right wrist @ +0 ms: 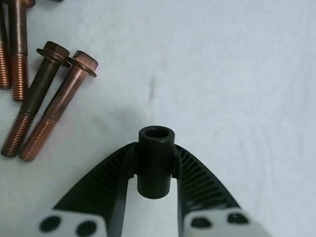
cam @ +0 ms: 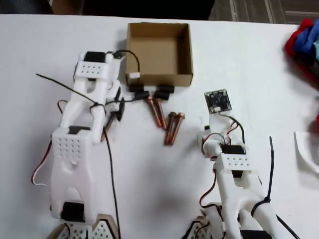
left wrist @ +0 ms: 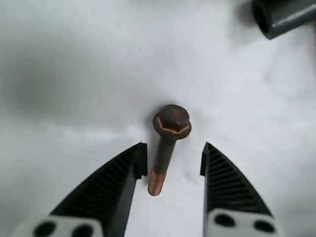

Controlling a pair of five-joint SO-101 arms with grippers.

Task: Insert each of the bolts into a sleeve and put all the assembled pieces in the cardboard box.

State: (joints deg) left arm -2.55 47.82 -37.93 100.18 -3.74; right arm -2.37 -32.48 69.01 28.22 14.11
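Both arms are white printed plastic.

Left arm (cam: 75, 149):
- chunky shells and hole-grid plates (cam: 70, 146)
- black servos (cam: 94, 56) at the joints
- black cable (cam: 112, 174) down its right side
- red/white wires (cam: 34, 174) looping on the left
- black zip tie (cam: 60, 85) with a long tail

Right arm (cam: 234, 172):
- same shells and grid plate
- bare dark circuit board (cam: 218, 100) at the far end
- black and red wires, plus its own zip tie

Left gripper (left wrist: 174, 150): black ribbed wedge fingers (left wrist: 116, 182) on white mounts, two dark screw holes in each. Right gripper (right wrist: 154, 148) has identical parts.
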